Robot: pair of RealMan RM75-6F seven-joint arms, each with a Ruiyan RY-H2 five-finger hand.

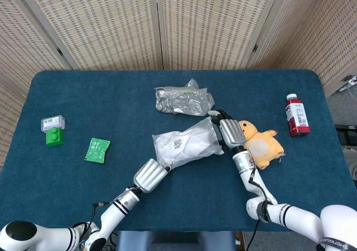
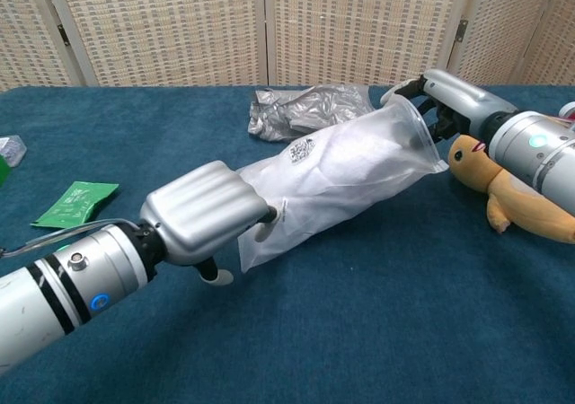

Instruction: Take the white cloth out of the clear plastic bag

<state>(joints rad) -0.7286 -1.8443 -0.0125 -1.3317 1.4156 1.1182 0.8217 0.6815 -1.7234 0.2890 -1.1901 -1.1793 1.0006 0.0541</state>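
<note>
The bag [image 1: 187,145] lies at the middle of the table [image 1: 111,106] with the cloth [image 2: 346,166] inside it. The left hand [image 2: 202,215] is at the bag's near left end, the right hand [image 1: 227,131] at its far right end. Behind the bag lies a foil pouch [image 1: 183,100]. A plush toy [image 1: 261,146] lies just right of the right hand, a bottle [image 1: 296,115] further right. A sachet [image 1: 97,149] and a block [image 1: 54,130] lie far left.

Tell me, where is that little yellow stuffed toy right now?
The yellow stuffed toy lies on the table's right side in the head view, right beside the right hand, with the red bottle further right.
</note>
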